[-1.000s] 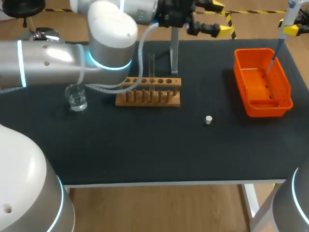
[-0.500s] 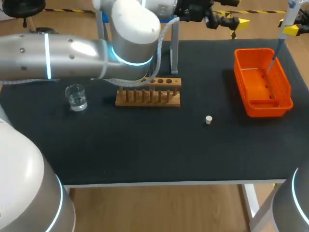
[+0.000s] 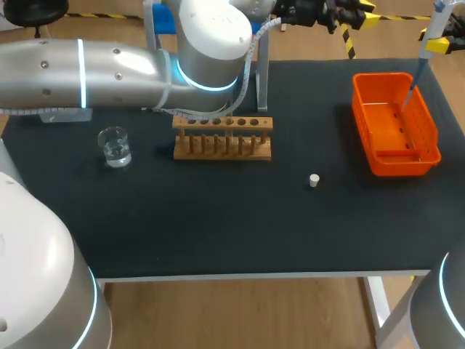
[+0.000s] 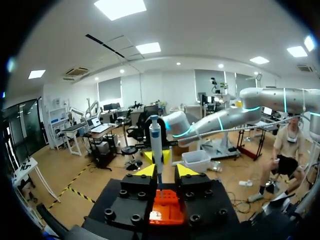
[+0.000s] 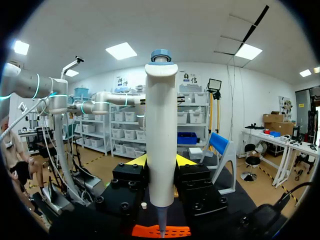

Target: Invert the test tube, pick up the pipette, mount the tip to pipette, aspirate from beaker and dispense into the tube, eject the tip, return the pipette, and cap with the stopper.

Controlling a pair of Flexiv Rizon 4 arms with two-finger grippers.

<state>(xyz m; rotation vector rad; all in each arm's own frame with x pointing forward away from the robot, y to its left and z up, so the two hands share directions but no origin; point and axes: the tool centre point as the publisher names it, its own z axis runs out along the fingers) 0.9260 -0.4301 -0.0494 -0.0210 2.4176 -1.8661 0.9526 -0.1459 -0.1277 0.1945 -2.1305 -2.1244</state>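
Right now the right gripper (image 5: 161, 161) is clamped on the pipette (image 5: 161, 145), with its two yellow-tipped fingers pressing the white barrel from either side and the blue cap showing at the barrel's end. The pipette's thin lower end points down over the orange bin (image 3: 396, 156), which sits at the right side of the black table (image 3: 218, 225). In the head view the pipette hangs above the bin's far right corner. The left gripper (image 4: 166, 171) has its fingers apart and holds nothing. In the head view it sits past the table's far edge, beyond the middle, and its own wrist view faces the pipette and the bin. The left arm (image 3: 109, 65) stretches in across the far left of the table, above the wooden rack (image 3: 223, 145). I cannot make out the test tube in the rack, because the arm covers that part. The glass beaker (image 3: 115, 145) stands upright to the left of the rack, apart from it. The small white stopper (image 3: 314, 180) lies on the table between the rack and the bin, touching neither. A pale upright stand (image 3: 261, 80) rises just behind the rack's right end.
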